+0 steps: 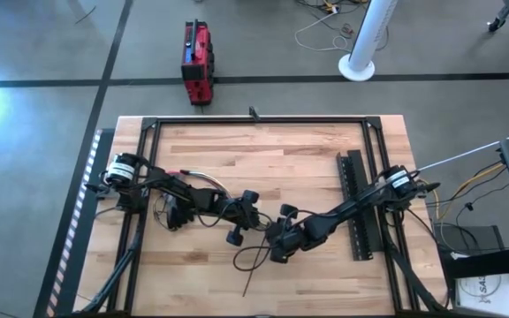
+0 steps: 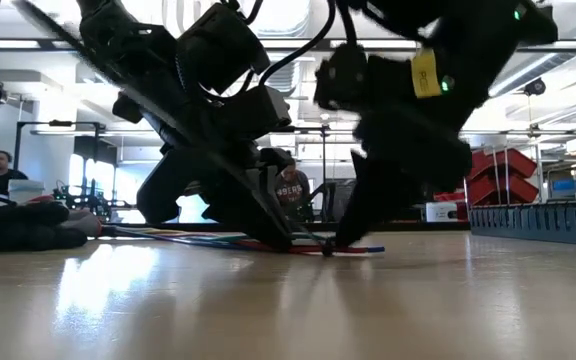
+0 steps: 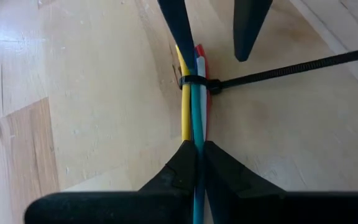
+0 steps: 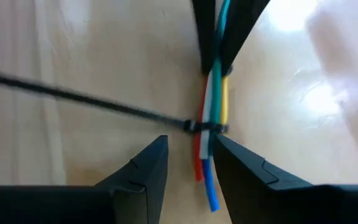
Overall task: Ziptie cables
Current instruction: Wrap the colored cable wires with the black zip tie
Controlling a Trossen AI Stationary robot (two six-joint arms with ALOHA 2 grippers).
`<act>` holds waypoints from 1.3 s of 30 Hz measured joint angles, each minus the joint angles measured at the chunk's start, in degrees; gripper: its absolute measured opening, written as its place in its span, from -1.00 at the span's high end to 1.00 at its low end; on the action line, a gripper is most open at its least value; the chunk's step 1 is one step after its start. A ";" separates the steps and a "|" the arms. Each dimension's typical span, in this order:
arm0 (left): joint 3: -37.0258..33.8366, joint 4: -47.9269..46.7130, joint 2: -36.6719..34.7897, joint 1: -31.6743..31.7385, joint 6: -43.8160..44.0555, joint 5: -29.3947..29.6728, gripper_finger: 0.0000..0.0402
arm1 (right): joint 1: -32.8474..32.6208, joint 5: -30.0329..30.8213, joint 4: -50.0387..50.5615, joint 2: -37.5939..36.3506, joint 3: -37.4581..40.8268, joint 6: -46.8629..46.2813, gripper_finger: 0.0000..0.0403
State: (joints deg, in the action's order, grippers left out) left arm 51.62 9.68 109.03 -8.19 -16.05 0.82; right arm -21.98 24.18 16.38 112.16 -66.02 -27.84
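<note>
The cables point(image 3: 193, 106) are a short bundle of yellow, blue, green and red wires lying low over the wooden table near its middle. The ziptie point(image 3: 192, 83) is looped around them, and its long thin tail point(image 3: 291, 65) runs off across the table. My left gripper point(image 3: 197, 152) is shut on the bundle a little short of the loop. My right gripper point(image 4: 191, 171) is open. Its fingers stand on either side of the wires' free ends point(image 4: 207, 180), just past the loop point(image 4: 205, 127). Whether either finger touches the wires cannot be told. My left gripper pinches the wire bundle point(image 3: 196, 144) between its two fingers, a short way from the ziptie loop. The fingers point roughly along the wires, which pass back between them. The bundle runs on straight and about level, low over the table top point(image 2: 268, 243).
A long wide black perforated bar point(image 1: 360, 208) lies at the table's right. A black frame point(image 1: 254, 121) runs along the table's edges. The ziptie tail point(image 1: 247, 265) trails toward the near edge. People point(image 2: 290, 190) show in the room beyond the table.
</note>
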 joint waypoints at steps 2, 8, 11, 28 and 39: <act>0.00 0.02 0.00 0.00 0.00 0.02 0.97 | 0.02 0.40 -0.60 1.02 0.03 0.54 0.43; 0.00 0.06 0.00 0.00 0.01 0.01 0.97 | 0.11 3.44 -3.16 2.81 -0.02 0.90 0.40; 0.00 0.08 0.00 0.00 -0.03 0.00 0.97 | 0.11 5.58 -3.82 2.83 -0.07 1.62 0.43; -0.02 0.28 0.00 0.00 0.07 0.02 0.97 | -1.45 6.37 1.75 -2.04 -1.48 2.56 0.52; 0.00 0.32 0.00 0.00 0.04 -0.02 0.97 | -0.47 5.80 1.43 0.32 -1.09 5.73 0.18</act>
State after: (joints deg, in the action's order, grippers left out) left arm 51.62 10.00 109.03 -8.19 -16.01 0.80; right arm -22.45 29.98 17.82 112.47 -67.11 -22.11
